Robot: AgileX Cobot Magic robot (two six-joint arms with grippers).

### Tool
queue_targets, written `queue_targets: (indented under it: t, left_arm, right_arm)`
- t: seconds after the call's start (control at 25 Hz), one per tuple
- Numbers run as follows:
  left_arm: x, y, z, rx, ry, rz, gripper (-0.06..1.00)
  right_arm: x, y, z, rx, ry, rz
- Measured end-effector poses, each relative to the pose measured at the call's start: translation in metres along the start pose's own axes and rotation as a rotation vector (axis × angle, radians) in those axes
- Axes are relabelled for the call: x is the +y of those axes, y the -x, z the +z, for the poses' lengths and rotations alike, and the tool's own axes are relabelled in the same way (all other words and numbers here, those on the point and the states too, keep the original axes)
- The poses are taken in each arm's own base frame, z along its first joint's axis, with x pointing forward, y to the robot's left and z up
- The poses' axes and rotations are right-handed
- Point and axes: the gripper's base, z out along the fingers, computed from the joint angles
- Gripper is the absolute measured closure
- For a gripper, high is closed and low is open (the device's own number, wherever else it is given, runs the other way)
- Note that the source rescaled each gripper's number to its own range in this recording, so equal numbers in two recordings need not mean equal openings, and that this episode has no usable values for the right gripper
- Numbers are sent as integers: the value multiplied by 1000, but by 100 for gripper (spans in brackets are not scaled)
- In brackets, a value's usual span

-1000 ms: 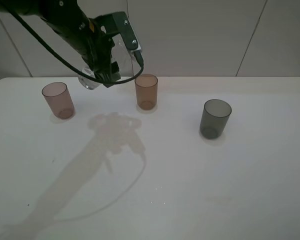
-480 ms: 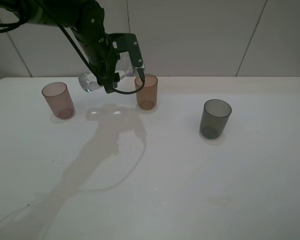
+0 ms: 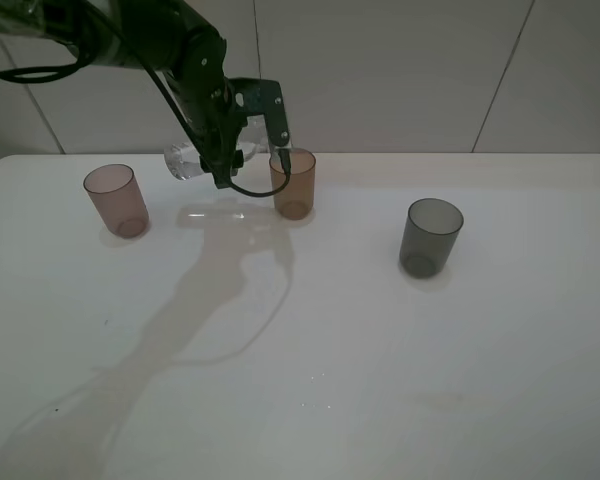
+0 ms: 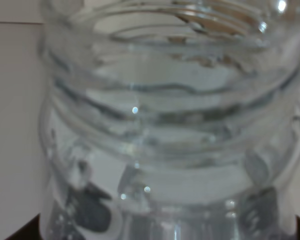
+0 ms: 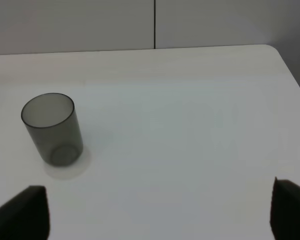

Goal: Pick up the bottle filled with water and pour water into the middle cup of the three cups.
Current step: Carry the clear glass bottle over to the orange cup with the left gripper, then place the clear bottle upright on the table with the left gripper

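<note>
Tabletop (image 3: 380,380) lies white under pale wall (image 3: 400,70); left end effector (image 3: 238,142) clamps tilted bottle (image 3: 183,160).

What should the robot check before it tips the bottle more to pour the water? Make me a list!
1. Left gripper shut on the bottle: ok.
2. Water in the bottle, showing at its neck in the left wrist view: ok.
3. Middle cup standing upright: ok.
4. Bottle mouth above the middle cup's opening: cannot tell, the gripper hides it.
5. Pink cup and grey cup well apart from the pour: ok.
6. Right gripper open, away from the middle cup: ok.
</note>
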Motion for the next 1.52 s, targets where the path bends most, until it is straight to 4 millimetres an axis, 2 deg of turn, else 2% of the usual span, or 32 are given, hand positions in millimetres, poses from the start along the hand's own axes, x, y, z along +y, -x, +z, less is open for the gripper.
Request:
queue_targets:
  t: [0.52,0.76,1.0,1.52]
  left_arm:
    - [11,7,-2,-15,145,193,94]
    - [10,13,-2,-33,173,237,94]
    - [3,14,10,-19,167,286,94]
    - [6,18,8,-16,219,383,94]
  right_arm:
    - [0,0,0,0,0,0]
    - [0,0,0,0,0,0]
    - [0,0,0,0,0,0]
    - [0,0,0,0,0,0]
